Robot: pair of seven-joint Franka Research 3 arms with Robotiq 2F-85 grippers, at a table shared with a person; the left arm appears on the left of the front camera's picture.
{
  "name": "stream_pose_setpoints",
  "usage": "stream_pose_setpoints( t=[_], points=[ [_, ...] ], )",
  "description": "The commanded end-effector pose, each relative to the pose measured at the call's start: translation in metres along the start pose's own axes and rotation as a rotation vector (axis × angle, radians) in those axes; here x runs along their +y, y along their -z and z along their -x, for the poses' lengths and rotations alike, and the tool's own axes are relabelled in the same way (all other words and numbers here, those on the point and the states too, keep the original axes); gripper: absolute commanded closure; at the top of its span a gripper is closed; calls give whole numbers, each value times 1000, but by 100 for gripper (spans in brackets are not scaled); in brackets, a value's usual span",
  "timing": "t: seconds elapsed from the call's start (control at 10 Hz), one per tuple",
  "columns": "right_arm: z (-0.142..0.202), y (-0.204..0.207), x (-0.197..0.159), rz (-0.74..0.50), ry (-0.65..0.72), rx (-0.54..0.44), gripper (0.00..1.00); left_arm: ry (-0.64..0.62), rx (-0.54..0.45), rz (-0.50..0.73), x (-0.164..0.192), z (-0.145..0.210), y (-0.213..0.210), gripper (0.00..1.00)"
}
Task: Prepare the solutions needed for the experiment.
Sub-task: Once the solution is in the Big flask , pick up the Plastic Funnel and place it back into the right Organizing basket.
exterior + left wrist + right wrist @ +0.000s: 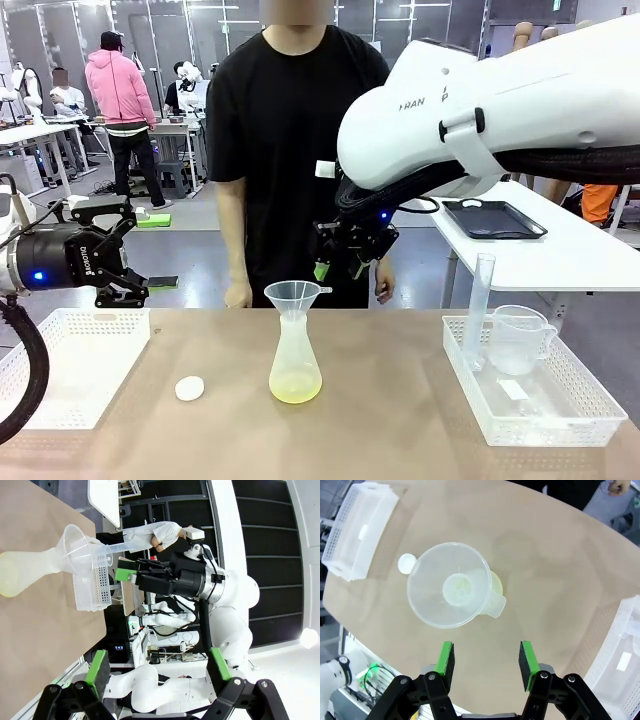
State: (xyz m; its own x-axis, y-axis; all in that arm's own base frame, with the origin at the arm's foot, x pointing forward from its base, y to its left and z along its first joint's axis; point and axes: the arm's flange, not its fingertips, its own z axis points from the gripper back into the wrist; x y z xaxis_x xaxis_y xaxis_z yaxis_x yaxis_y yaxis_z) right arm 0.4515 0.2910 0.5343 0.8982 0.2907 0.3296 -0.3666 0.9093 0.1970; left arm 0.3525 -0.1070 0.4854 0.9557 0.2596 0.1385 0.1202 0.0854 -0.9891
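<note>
Pale yellow-green solution sits mid-table in a frosted conical flask, a clear funnel in its neck, likely for pouring. The right gripper hovers above, fingers parted and empty; the left gripper stands wide open.

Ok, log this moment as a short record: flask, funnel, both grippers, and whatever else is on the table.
flask: upright mid-table, shallow yellow-green liquid inside
funnel: seated in the flask's neck
left gripper: open, holding nothing, over the table's left side
right gripper: open, holding nothing, above the funnel
white cap: lying on the table left of the flask, apart from it
right tray: holds a jug and a tall cylinder
</note>
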Motion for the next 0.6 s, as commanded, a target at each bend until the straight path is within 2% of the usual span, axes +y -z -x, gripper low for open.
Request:
stream_pose_setpoints(
  t=[0.0, 0.2, 0.5],
  points=[
    [-10, 23, 21, 65, 161, 16, 34, -21, -7, 24, -2, 2, 2, 0],
    [-19, 35, 32, 138, 266, -32, 34, -21, -7, 24, -2, 2, 2, 0],
    [-24, 43, 39, 178, 302, -24, 34, -21, -7, 24, -2, 2, 2, 0]
  ],
)
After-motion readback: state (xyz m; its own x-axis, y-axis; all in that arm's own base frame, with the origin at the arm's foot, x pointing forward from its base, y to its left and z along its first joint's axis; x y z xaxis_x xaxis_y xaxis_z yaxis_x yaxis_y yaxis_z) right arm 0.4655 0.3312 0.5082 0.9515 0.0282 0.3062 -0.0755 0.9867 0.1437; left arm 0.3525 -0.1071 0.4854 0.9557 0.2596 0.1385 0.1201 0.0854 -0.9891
